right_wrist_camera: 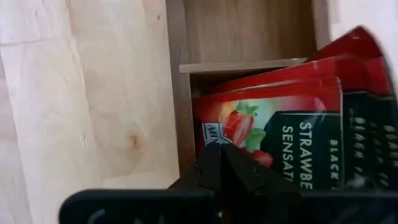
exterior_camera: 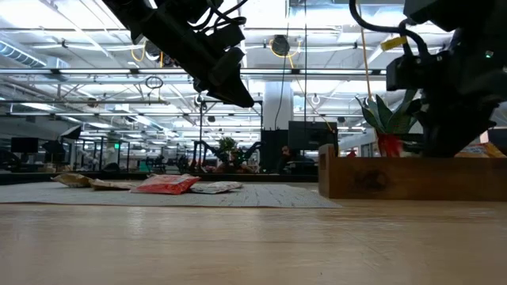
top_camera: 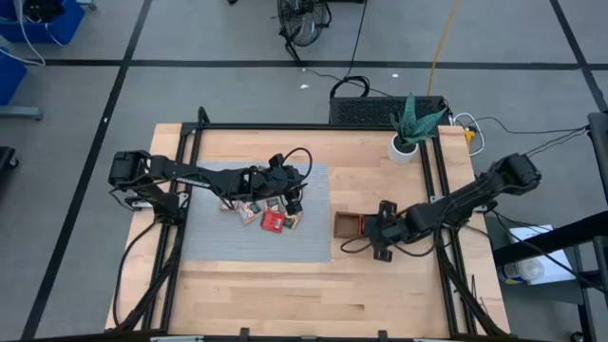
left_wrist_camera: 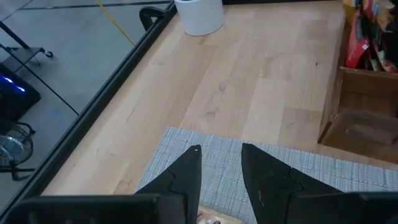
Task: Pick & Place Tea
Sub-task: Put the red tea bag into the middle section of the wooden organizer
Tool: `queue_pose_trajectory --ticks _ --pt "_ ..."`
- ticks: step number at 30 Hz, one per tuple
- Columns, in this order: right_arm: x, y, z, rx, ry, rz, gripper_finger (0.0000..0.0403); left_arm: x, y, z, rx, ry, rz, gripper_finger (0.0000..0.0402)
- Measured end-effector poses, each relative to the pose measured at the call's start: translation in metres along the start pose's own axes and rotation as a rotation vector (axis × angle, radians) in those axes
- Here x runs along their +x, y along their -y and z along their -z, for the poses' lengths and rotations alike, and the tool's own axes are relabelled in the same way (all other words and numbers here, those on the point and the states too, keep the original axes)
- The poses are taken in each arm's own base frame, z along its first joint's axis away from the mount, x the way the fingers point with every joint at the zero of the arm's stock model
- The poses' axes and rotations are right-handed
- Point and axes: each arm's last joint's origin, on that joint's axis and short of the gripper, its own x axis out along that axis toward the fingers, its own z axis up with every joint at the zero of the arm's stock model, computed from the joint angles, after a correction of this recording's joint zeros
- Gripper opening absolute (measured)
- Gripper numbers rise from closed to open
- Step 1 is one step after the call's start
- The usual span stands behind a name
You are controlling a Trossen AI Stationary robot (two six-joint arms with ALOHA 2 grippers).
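On the grey mat (top_camera: 256, 228), centre-left of the table (top_camera: 285, 294), lie roughly six loose sachets (top_camera: 274, 220), the count uncertain under the arm. Left gripper (top_camera: 291, 201) hangs above them, its fingers (left_wrist_camera: 184, 175) apart with nothing between. Right of the mat stands one wooden tray (top_camera: 346, 224); its end compartment (right_wrist_camera: 249, 28) is bare, and the next holds at least four red strawberry sachets (right_wrist_camera: 292, 118) standing on edge. Right gripper (top_camera: 384, 231) is down at the tray, fingers shut on a strawberry sachet. One white pot (top_camera: 403, 147) with a plant stands at the far right.
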Motion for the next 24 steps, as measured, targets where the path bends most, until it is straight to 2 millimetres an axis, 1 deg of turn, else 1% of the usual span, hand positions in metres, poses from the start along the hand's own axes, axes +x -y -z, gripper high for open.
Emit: queue_pose_trajectory --ticks 6,17,24 --pt "0.006 -0.001 0.001 -0.002 -0.039 0.007 0.0 0.0 0.0 0.0 -0.002 0.0 0.0 0.0118" --pt "0.006 0.001 0.008 -0.061 0.003 0.197 0.0 0.0 0.0 0.0 -0.002 0.0 0.0 0.0118" --pt "0.005 -0.002 0.01 -0.089 0.032 0.242 0.0 0.0 0.0 0.0 -0.003 0.0 0.0 0.0118"
